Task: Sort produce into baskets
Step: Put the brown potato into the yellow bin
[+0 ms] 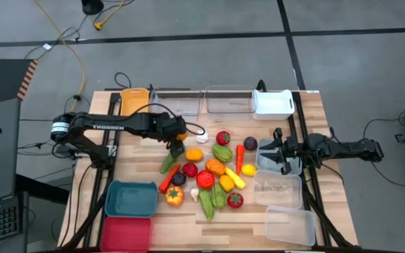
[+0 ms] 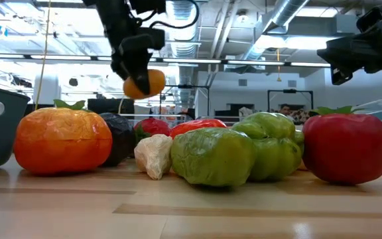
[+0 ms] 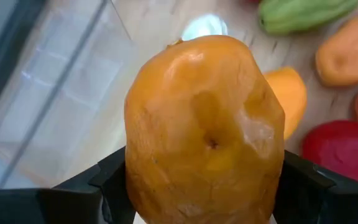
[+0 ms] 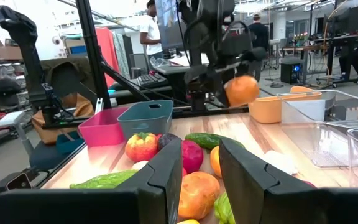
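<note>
Left claw [image 1: 181, 136]: pinching orange fruit [image 3: 204, 130], raised above produce pile [image 1: 213, 176].
Right claw [image 1: 281, 151]: spread, beside pile.

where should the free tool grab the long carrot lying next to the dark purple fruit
Grip the carrot across its middle, coming straight down. It lies flat and slim, its length running toward the table's far edge, so fingers close across it, though neighbours crowd close. The right tool is open and nearest.

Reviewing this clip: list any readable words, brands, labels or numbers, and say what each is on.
"TROSSEN": white lettering along the left arm, legible only in the high view.
No lettering shows on the baskets or the produce.
Room monitors in the right wrist view carry nothing legible.
</note>
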`<action>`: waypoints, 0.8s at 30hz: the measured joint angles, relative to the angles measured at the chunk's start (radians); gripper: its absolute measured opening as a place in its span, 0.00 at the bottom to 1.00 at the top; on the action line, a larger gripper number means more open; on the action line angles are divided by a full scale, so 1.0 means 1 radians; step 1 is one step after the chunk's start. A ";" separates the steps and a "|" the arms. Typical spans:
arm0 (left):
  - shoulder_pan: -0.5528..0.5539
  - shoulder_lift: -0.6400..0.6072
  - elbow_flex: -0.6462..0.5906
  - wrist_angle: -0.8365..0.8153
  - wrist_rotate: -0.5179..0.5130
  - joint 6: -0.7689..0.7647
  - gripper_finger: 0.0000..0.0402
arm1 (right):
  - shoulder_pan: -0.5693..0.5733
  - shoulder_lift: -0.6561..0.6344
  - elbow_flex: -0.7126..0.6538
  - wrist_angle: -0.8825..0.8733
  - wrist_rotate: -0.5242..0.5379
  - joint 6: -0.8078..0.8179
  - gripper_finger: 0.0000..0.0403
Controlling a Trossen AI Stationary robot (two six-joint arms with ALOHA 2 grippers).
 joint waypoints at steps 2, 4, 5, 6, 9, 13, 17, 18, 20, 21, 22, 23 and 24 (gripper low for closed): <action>0.016 0.000 0.020 -0.005 -0.001 0.018 0.66 | 0.000 0.000 0.000 0.000 0.000 0.000 0.33; 0.035 0.000 0.040 -0.015 -0.003 0.031 0.66 | 0.000 0.000 0.000 0.000 0.000 0.000 0.33; 0.048 0.000 0.049 -0.024 -0.003 0.035 0.66 | 0.000 0.000 0.000 0.000 0.000 0.000 0.33; 0.060 0.000 0.057 -0.033 -0.003 0.042 0.66 | 0.000 0.000 0.000 0.000 0.000 0.000 0.33; 0.105 0.000 0.077 -0.060 -0.011 0.045 0.66 | 0.000 0.000 0.000 0.000 0.000 0.000 0.33; 0.173 0.000 0.096 -0.117 -0.018 0.052 0.66 | 0.000 0.000 0.000 0.001 0.000 0.000 0.33; 0.238 0.000 0.115 -0.197 -0.020 0.051 0.66 | 0.000 0.000 0.000 0.000 0.000 0.000 0.33; 0.253 0.000 0.118 -0.212 -0.028 0.051 0.66 | 0.000 0.000 0.000 0.000 0.000 0.000 0.33; 0.281 0.000 0.123 -0.237 -0.057 0.051 0.66 | 0.000 0.000 0.000 0.000 0.000 0.000 0.33; 0.296 0.000 0.124 -0.246 -0.074 0.052 0.66 | 0.000 0.000 0.000 0.000 0.000 0.000 0.33; 0.310 0.000 0.124 -0.255 -0.088 0.052 0.66 | 0.000 0.000 0.000 0.000 0.000 0.000 0.33; 0.326 0.000 0.124 -0.265 -0.100 0.052 0.66 | 0.000 0.000 0.000 0.000 0.000 0.000 0.33; 0.342 0.000 0.124 -0.276 -0.116 0.053 0.66 | 0.000 0.000 0.000 0.000 0.000 0.000 0.33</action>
